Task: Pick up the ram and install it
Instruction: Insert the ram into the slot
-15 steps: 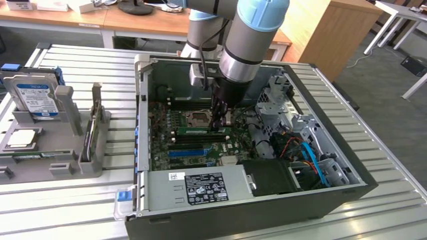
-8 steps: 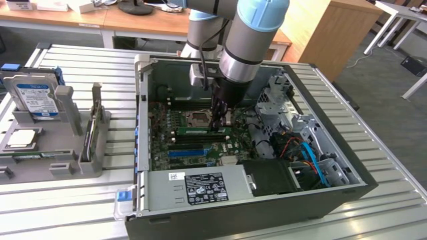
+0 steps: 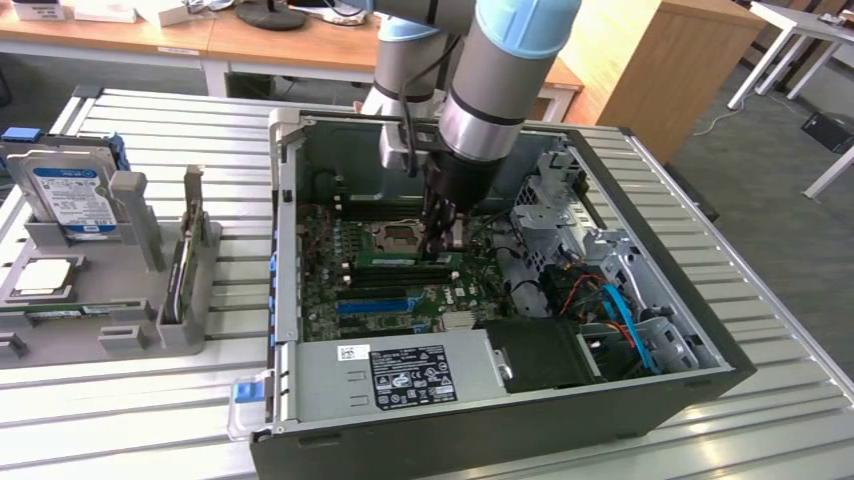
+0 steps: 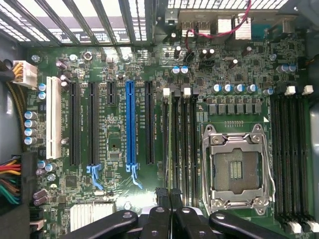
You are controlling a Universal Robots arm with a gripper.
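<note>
Arm [image 3: 487, 90] is reaching down into the open PC case [image 3: 287, 210], and the gripper [image 3: 438, 244] is sitting just beside the CPU socket [image 3: 398, 236], on the side facing the long blue slot [image 3: 374, 303]. The claw is closed down: in the wrist view the fingers [image 4: 160, 195] are pressing together with practically no gap, over the black memory slots [image 4: 185, 134] that are running between the CPU socket [image 4: 238, 169] and the blue slot [image 4: 130, 124]. The ram [image 3: 400, 262] is level just above that slot bank, just next to the socket, green edge up, held by the gripper and not yet seated. The gripper tips are coming down at the ram's end toward the exterior view's right; they are pinching its top edge. The silver power supply [image 3: 400, 375] is sitting farther from the socket, past the blue slot. A hard drive [image 3: 67, 195] is standing in a grey holder [image 3: 134, 320] well apart from the socket, outside the case.
</note>
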